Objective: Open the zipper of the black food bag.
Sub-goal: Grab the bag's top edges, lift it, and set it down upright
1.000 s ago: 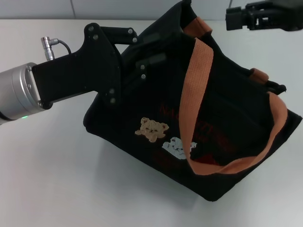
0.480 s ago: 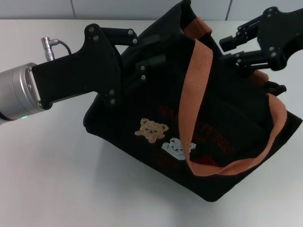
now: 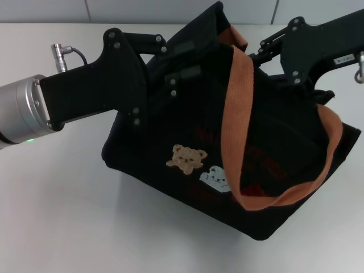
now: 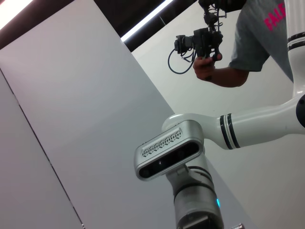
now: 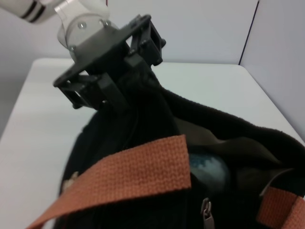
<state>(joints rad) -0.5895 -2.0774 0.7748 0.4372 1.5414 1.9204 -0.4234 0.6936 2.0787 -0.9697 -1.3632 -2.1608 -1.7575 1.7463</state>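
Reaching in from the left of the head view, the left gripper is clamping its fingers on the black food bag at its upper left edge; the right wrist view shows the black fingers pinching the fabric rim. The bag is sitting on the white table, tilted, with 2 bear patches facing forward. 2 orange-brown handles are showing: the near handle is draping across the bag's front, and the far handle is mostly hidden behind its back rim, neither crossing the opening. Inside, a pale rounded object is lying partly hidden. The zipper's 1 metal pull tab is hanging beside it. Farthest right, the right gripper is hovering at the bag's top edge; its fingers are partly open.
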